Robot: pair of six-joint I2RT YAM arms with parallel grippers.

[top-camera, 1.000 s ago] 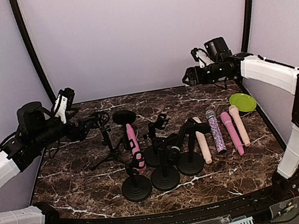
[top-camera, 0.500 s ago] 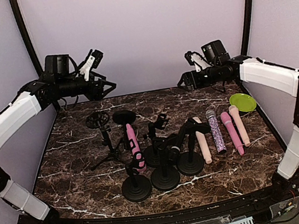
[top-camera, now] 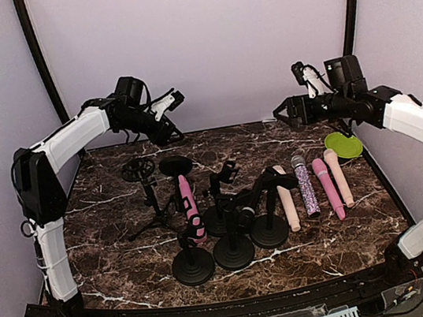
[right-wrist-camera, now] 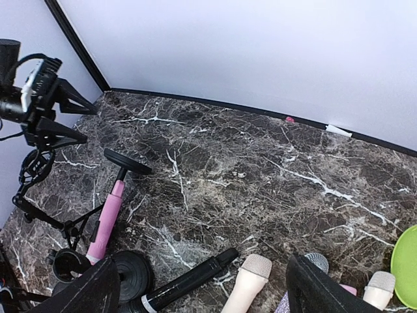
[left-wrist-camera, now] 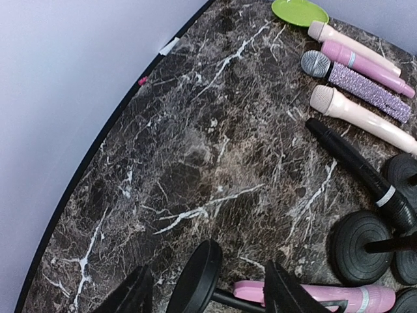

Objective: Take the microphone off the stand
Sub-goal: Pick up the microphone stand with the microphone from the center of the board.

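Two microphones sit in stands and neither is in a grip, so I judge you are at the approach. The pink microphone [top-camera: 189, 203] leans in its clip left of centre above a round black base [top-camera: 193, 266]. A black microphone [top-camera: 258, 191] lies tilted among the stands just to its right. Four loose microphones [top-camera: 307, 188] lie side by side further right on the table [top-camera: 113, 245]. Your left gripper [left-wrist-camera: 207, 287] hangs high over the back left, fingers partly spread, holding nothing. Your right gripper [right-wrist-camera: 205, 287] hovers high at the back right, fingers wide apart, also empty. Next, I reckon, bring one gripper down onto the pink body while the other pins the base, or the stand may tip.
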